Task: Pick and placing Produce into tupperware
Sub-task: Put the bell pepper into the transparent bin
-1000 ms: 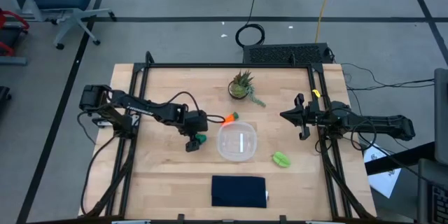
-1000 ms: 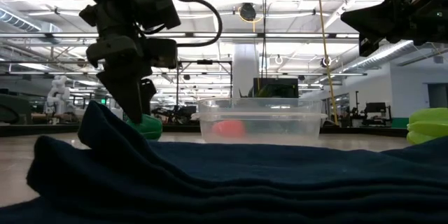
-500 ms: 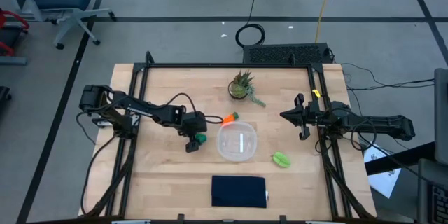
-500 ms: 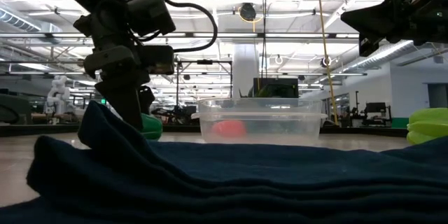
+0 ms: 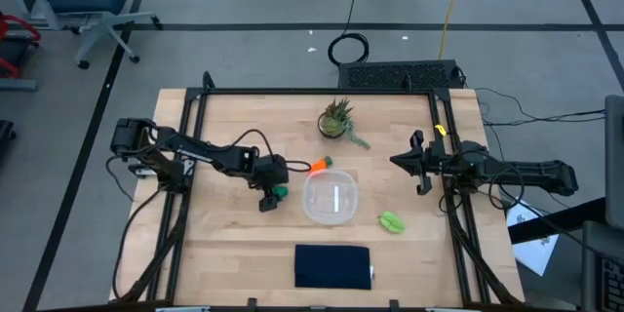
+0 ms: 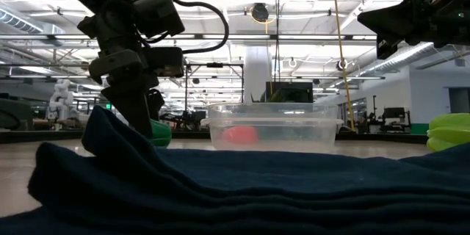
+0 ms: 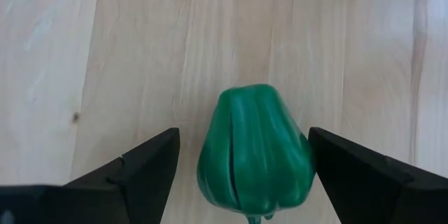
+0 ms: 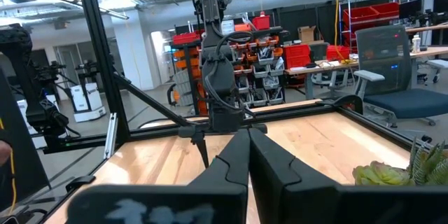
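Observation:
The dark green lump (image 7: 255, 147) lies on the wood between the open fingers of my left gripper (image 7: 243, 131), which points down over it (image 5: 271, 198), left of the tupperware. One finger (image 7: 353, 175) stands very close to the lump; I see no hold. The clear tupperware (image 5: 331, 198) sits mid-table with nothing in it. The orange carrot (image 5: 319, 165) lies just beyond its far-left rim. The yellow-green leaf piece (image 5: 391, 221) lies to its near right. My right gripper (image 5: 395, 162) is shut and hangs above the table's right side.
A spiky potted plant (image 5: 336, 120) stands near the far edge. A dark navy cloth (image 5: 332, 265) lies at the near edge and fills the foreground of the low view (image 6: 220, 183). Black frame rails (image 5: 185, 205) run along both table sides.
My left gripper has come down toward the table over the dark green lump; in the low view its fingertips have sunk behind the navy cloth. The lump has stayed where it was.

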Controlling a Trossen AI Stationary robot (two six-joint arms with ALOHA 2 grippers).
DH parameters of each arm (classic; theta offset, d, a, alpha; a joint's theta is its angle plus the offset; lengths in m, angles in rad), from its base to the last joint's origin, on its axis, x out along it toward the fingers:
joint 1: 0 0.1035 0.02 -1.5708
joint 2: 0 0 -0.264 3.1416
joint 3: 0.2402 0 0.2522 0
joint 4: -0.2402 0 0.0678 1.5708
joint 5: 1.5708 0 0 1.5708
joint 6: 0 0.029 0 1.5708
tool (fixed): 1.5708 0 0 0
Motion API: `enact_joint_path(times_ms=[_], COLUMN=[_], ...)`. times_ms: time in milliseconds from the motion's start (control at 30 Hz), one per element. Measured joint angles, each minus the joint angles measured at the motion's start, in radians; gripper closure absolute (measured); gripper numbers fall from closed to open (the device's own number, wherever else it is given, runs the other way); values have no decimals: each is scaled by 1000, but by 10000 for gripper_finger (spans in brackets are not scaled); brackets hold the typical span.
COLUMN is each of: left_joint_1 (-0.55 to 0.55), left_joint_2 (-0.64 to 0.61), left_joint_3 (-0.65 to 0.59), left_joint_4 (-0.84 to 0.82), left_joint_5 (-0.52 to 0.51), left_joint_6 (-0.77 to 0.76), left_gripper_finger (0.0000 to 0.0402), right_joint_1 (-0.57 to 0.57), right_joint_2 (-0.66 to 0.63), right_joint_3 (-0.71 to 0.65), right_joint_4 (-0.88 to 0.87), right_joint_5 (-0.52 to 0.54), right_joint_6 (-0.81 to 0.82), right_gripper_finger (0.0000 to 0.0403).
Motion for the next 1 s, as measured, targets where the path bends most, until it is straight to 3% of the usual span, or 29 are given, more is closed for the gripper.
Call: enact_joint_path(times_ms=[467,767,1000], left_joint_1=[0,0,0], left_joint_2=[-1,-1,-1], left_joint_3=[19,19,35], left_joint_4=[3,0,-39], left_joint_5=[0,0,1], left_joint_6=[31,45,44], left_gripper_finger=[204,189,198], right_joint_1=[0,0,0], right_joint_2=[0,0,0], right_joint_3=[0,0,0], right_joint_4=[0,0,0], right_joint_5=[0,0,0], right_joint_6=[0,0,0], right_gripper_finger=[403,403,403])
